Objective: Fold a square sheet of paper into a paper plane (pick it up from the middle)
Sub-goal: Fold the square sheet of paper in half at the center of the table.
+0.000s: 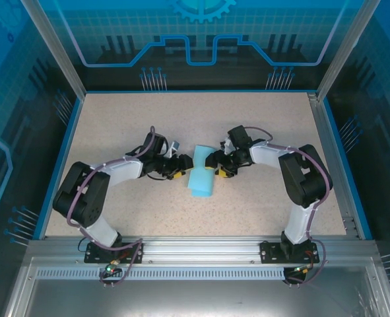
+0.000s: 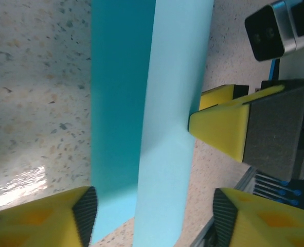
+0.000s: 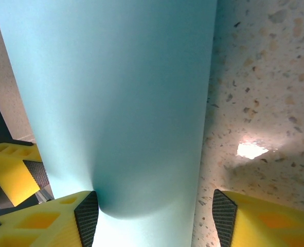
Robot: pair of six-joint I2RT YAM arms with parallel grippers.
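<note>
Shows, from above, the square sheet of paper (image 1: 201, 177) resting near the middle of the speckled counter (image 1: 115, 119), light blue, curled over lengthwise into a narrow band rather than lying flat, long axis running from near to far. Places the left gripper (image 1: 180, 166) just beside the band's left edge and the right gripper (image 1: 216, 170) just beside its right edge, both low over the counter and pointing toward each other across the paper. Reveals, through the left wrist camera, two shades of blue side by side, a darker strip on the left and a paler strip on the right, the paler overlapping the darker. Finds the left gripper's yellow fingers (image 2: 49, 218) spread apart with the near end of the paper between them, one dark pad at the paper's edge and bare counter visible between the paper and the other pad. Catches the yellow tip of one of the right gripper's fingers (image 2: 221, 128) touching the outer edge of the paler strip. Presents, through the right wrist camera, the sheet bowed upward in a smooth, uncreased curve. Finds the right gripper's fingers (image 3: 43, 221) likewise parted and straddling the paper, one dark pad against the curve, the other standing clear above speckled counter. Leaves neither gripper clamped on the sheet.
</note>
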